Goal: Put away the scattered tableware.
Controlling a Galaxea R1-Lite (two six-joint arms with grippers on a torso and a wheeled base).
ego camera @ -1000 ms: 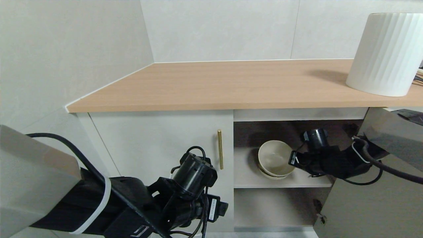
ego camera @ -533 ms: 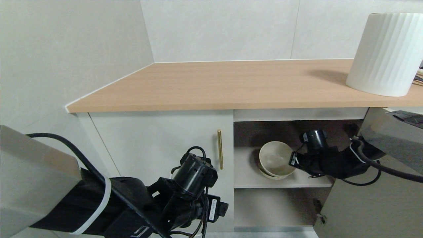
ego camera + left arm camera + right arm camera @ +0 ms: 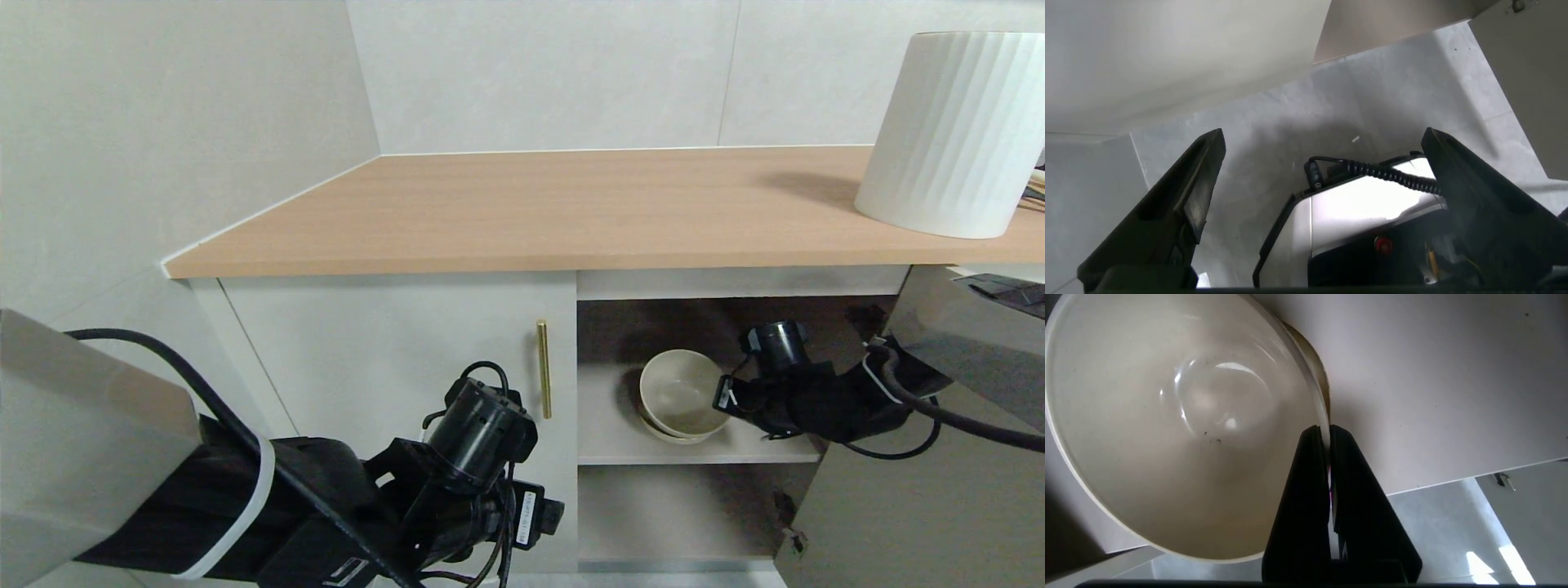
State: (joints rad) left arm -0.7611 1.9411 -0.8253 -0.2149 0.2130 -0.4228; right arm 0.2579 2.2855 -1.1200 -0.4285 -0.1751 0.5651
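Bowl (image 3: 1192, 416): cream, on cabinet shelf (image 3: 612, 429), possibly atop another dish (image 3: 1315, 363).
Right gripper (image 3: 1328, 439): jaws pinch its rim.
Left gripper (image 3: 1323, 147): jaws spread wide, empty.

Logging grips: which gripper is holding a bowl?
The right gripper, shut on the rim of the cream bowl inside the cabinet; the left gripper hangs open, holding nothing.

Room on shelf (image 3: 608, 429) left of bowl (image 3: 679, 392)

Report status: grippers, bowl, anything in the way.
Right gripper shut on rim of cream glazed bowl. Bowl tilted on upper cabinet shelf, over a second dish. Left gripper open, empty, by closed door. No obstruction seen.
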